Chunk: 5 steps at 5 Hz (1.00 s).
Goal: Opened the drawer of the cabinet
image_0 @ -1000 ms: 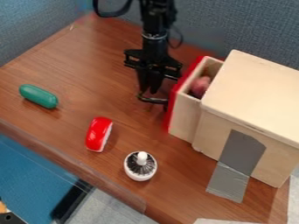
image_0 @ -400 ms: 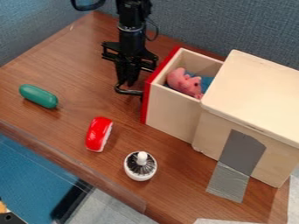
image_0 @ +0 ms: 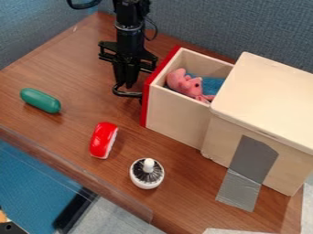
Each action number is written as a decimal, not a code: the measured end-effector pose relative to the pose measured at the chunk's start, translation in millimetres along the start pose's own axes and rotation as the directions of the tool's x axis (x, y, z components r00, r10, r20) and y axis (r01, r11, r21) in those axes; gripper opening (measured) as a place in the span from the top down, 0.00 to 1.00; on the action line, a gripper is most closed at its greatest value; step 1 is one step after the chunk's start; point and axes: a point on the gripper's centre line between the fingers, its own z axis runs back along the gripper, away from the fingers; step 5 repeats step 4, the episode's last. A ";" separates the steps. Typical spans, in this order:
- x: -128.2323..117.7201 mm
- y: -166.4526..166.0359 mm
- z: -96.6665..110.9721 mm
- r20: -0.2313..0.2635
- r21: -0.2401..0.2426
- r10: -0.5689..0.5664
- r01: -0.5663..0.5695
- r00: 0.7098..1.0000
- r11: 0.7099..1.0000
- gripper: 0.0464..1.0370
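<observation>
no readable text, no legible labels, numbers or signs

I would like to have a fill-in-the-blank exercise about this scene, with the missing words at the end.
1. The drawer of the wooden cabinet is ____, not shut.
2. The front panel of the drawer is coloured ____.
3. The toy animal inside the drawer is coloured ____.
4. On the cabinet's side is a grey strip of ____.

Missing words: open; red; pink; tape.

The table (image_0: 64, 71) bears a cabinet (image_0: 263, 100) and three objects (image_0: 103, 140).
</observation>
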 end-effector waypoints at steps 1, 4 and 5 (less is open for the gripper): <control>5.7 10.9 6.1 0.018 -0.005 0.030 -0.030 0.999 1.000 0.63; 6.5 18.2 113.4 0.222 -0.006 0.012 -0.011 0.975 1.000 0.03; 6.5 18.2 113.4 0.222 -0.006 0.012 -0.011 0.975 1.000 0.03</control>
